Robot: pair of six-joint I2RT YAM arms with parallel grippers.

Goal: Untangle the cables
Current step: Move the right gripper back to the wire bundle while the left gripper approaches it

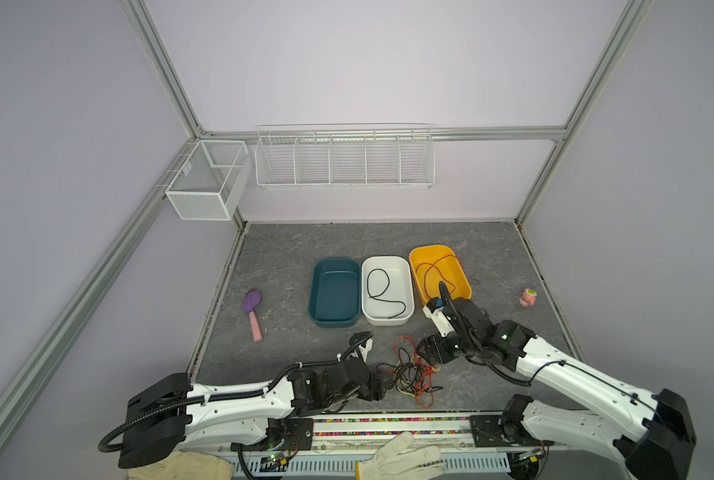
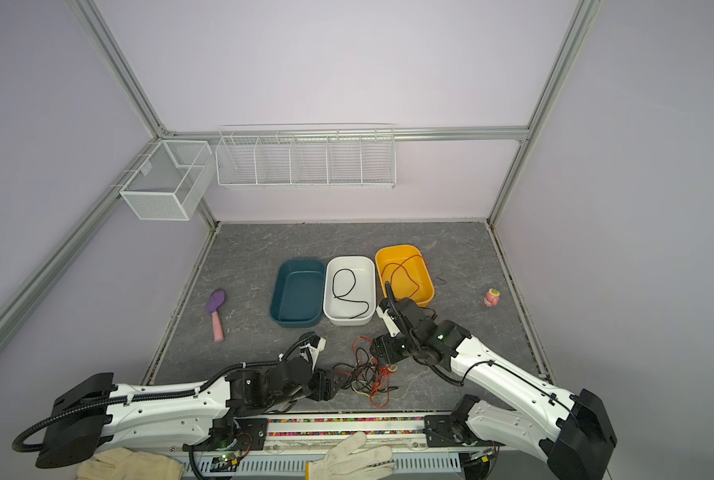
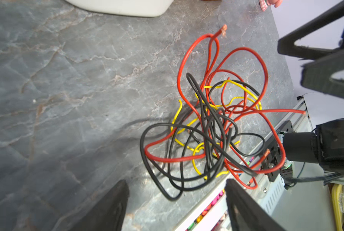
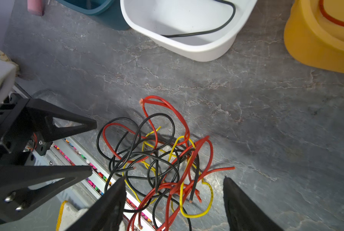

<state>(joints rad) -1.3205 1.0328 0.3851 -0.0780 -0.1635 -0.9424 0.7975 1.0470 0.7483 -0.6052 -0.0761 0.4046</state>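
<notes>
White glove [image 1: 401,455] nearest, at 6 o'clock; beyond it we saw cables [image 1: 414,374] tangled on table [image 1: 289,249], red, black, yellow; left gripper [image 3: 176,181] released, at tangle's 9 o'clock; right gripper [image 4: 174,179] released, at 2 o'clock; neither held strand.

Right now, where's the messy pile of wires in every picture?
In both top views: the tangle sits below the middle, nearer us than the white tub.
Left wrist: the tangle lies just beyond its own fingers.
Right wrist: the tangle reaches between its own fingers.
Landmark: the white tub shows in all four.
</notes>
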